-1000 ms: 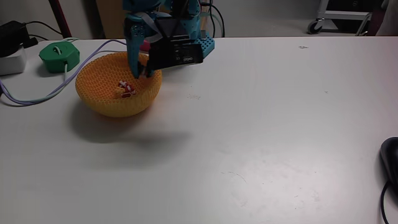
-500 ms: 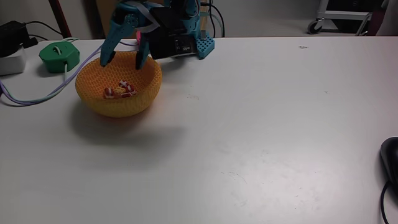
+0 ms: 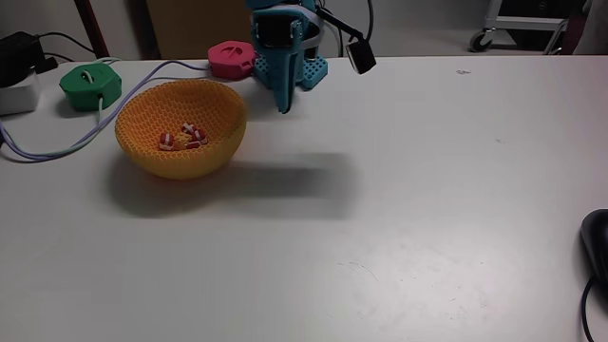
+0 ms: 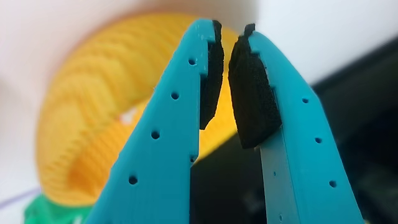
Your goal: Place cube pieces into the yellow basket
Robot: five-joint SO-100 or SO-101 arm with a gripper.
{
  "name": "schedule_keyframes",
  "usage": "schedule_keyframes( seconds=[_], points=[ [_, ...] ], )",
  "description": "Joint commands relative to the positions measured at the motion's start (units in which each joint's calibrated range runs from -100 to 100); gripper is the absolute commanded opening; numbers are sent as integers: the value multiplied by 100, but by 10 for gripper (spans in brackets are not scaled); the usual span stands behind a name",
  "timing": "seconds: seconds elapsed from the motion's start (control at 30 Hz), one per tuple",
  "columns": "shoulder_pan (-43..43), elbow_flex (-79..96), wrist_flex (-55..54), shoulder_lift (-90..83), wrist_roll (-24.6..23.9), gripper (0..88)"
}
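The yellow basket (image 3: 180, 133) stands at the table's left in the fixed view, with red-and-white cube pieces (image 3: 195, 137) and another piece (image 3: 166, 142) lying in its bottom. My teal gripper (image 3: 283, 104) hangs tip-down to the right of the basket, above the table and apart from the rim. In the wrist view the gripper (image 4: 227, 36) has its black pads (image 4: 252, 99) almost touching, with nothing between them. The blurred basket (image 4: 87, 124) lies behind the fingers there.
A green round device (image 3: 90, 84) and a pink one (image 3: 231, 59) sit behind the basket, with a pale cable (image 3: 57, 144) running to the left edge. A black mouse (image 3: 597, 237) lies at the right edge. The arm's base (image 3: 290, 66) stands at the back.
The gripper rose out of the basket, opened over it, then swung right and shut. One more cube piece now lies in the basket's left part.
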Motion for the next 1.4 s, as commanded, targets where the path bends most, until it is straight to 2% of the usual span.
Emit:
schedule_keyframes(
  seconds=[0.0, 0.47, 0.9, 1.37],
  points=[
    [-120, 878, 66, -1559, 24, 0],
    [-194, 3526, -229, -4419, -147, 0],
    [-232, 3979, -342, -4456, 210, 0],
    [-278, 3960, -333, -4456, 288, 0]
  ],
)
